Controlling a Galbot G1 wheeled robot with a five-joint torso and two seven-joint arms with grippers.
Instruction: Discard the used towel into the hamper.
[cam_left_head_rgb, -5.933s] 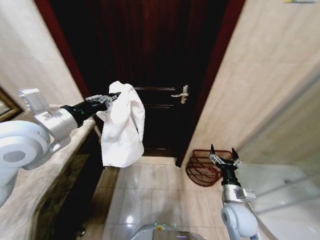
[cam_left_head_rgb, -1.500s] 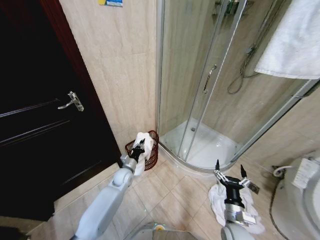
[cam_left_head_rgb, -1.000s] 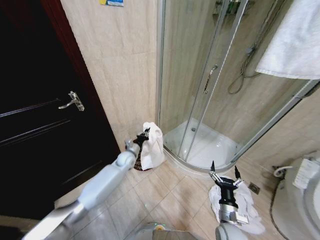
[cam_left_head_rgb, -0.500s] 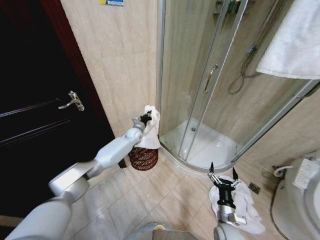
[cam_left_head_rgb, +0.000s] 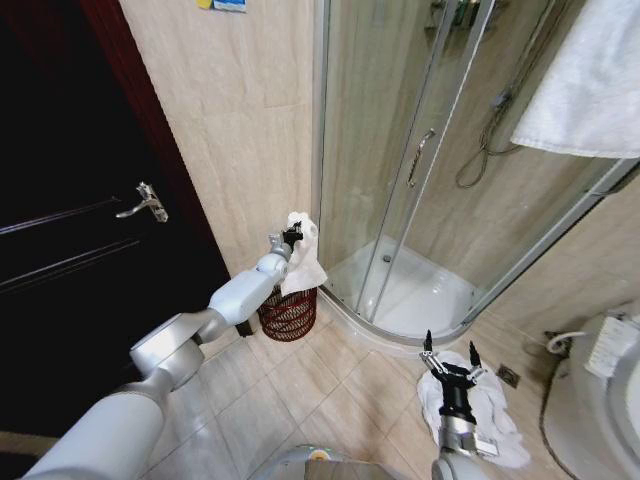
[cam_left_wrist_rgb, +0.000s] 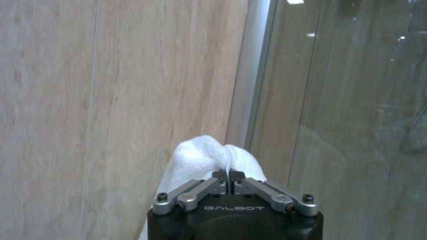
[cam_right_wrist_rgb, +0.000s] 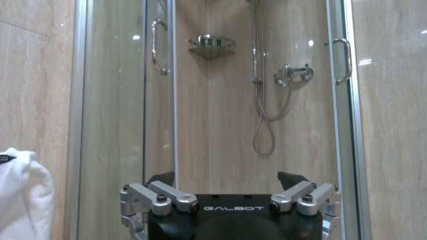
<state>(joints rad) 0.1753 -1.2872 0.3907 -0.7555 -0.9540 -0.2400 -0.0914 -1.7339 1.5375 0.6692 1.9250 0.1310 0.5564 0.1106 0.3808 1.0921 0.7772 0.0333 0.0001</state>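
Note:
My left gripper (cam_left_head_rgb: 290, 236) is stretched out toward the wall corner and shut on the white used towel (cam_left_head_rgb: 303, 262), which hangs from it. Directly below the towel stands the hamper (cam_left_head_rgb: 288, 314), a small dark red-brown wire basket on the floor by the wall. In the left wrist view the jaws are pinched together on a fold of the towel (cam_left_wrist_rgb: 212, 159), close to the tiled wall. My right gripper (cam_left_head_rgb: 448, 361) is parked low at the front right with its fingers spread open and nothing between them.
A curved glass shower enclosure (cam_left_head_rgb: 420, 160) stands right of the hamper. A dark wooden door (cam_left_head_rgb: 70, 230) is on the left. Another white cloth (cam_left_head_rgb: 490, 410) lies on the floor under my right gripper. A white towel (cam_left_head_rgb: 590, 90) hangs at upper right.
The left arm has come down, bringing the towel from in front of the door to hang above the hamper. The right gripper stays parked.

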